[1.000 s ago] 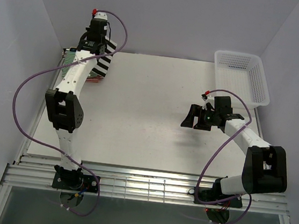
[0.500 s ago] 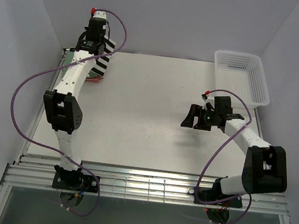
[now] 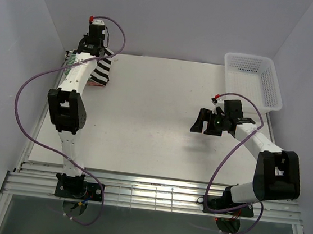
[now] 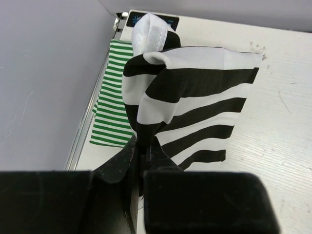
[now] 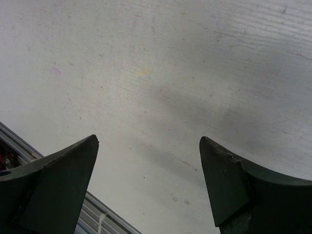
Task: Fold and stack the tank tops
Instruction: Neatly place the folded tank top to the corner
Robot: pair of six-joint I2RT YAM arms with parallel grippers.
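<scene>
The left fingers are pinched nearly together on a bunched fold of the b/w top. In the wrist view the cloth hangs from that pinch, folded into a rough rectangle w/ one looped end sticking up at top centre.

Vs. a sec ago, the left arm has lowered a little and edged left in the overhead frame. The b/w top has gone with it, so it's now tucked closer to the left wall. It used to hang more toward the middle. It's now over the green top, which lies flat on the surface in the far left corner. It overlaps the green top's right part, but whether its lower edge is touching yet I can't tell. The red one I can't pick out for sure; prob. under the others.

My read: this is the stacking step for the last top, nearly done. What's left is to lower it, square it over the green one and let go. Risk: the bunched part near the pinch may land lumpy or drag the pile sideways on release.

The right fingers haven't budged. They're spread wide w/ nothing between them, hovering over bare surface at centre right. The basket sits upper right, well apart from everything.
</scene>
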